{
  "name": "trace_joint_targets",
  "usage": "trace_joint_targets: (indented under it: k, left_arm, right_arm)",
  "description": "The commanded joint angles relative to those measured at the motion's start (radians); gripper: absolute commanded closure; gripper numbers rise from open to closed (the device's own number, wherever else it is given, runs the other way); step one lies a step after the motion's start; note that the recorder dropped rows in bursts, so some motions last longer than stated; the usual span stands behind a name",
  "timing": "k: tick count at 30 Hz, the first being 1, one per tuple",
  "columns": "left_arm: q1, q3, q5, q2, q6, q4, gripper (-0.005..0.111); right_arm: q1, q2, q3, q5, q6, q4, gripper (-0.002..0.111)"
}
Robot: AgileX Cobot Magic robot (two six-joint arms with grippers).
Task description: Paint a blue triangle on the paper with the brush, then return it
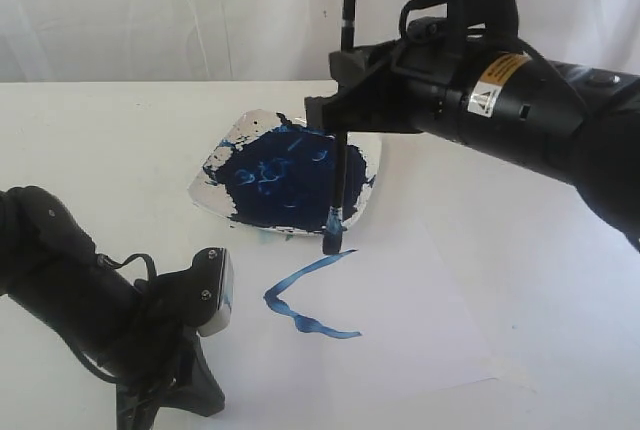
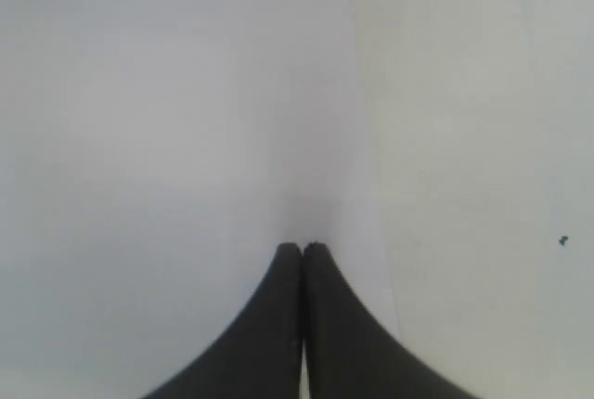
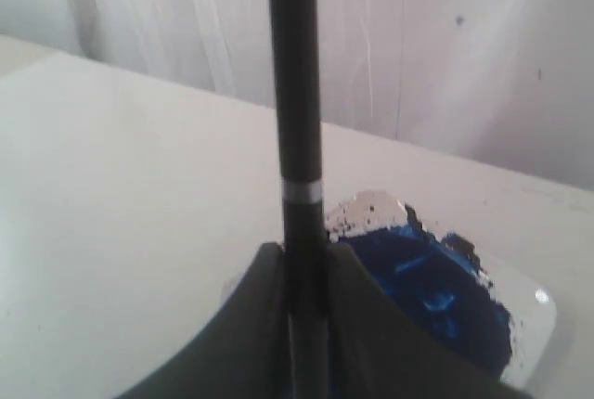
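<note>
My right gripper [image 1: 324,110] is shut on the brush [image 1: 346,60], a thin black stick that it holds upright. The brush's blue-stained tip [image 1: 331,244] hangs in the air above the paper [image 1: 420,320] in front of the plate. Of the blue triangle [image 1: 300,300], two wavy strokes show, meeting in a corner at the left. In the right wrist view the brush [image 3: 295,121] with its pale band stands clamped between the right gripper's [image 3: 302,255] jaws. My left gripper [image 1: 170,400] rests low at the front left, shut and empty [image 2: 303,249], over the paper [image 2: 167,139].
A small square white plate [image 1: 368,155] smeared with dark navy paint [image 1: 285,180] sits just behind the paper; its rim [image 3: 538,311] also shows in the right wrist view. A white curtain hangs behind the white table [image 1: 100,140].
</note>
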Motion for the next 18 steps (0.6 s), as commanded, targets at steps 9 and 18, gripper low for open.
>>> trace_joint_targets:
  k: [9, 18]
  left_arm:
    - [-0.006, 0.001, 0.027, -0.001, -0.004, -0.005, 0.107]
    - [-0.006, 0.001, 0.027, -0.001, -0.004, -0.005, 0.107]
  right_arm:
    - [-0.006, 0.139, 0.001, -0.147, -0.075, -0.007, 0.108]
    - [-0.006, 0.141, 0.001, -0.133, -0.177, 0.023, 0.108]
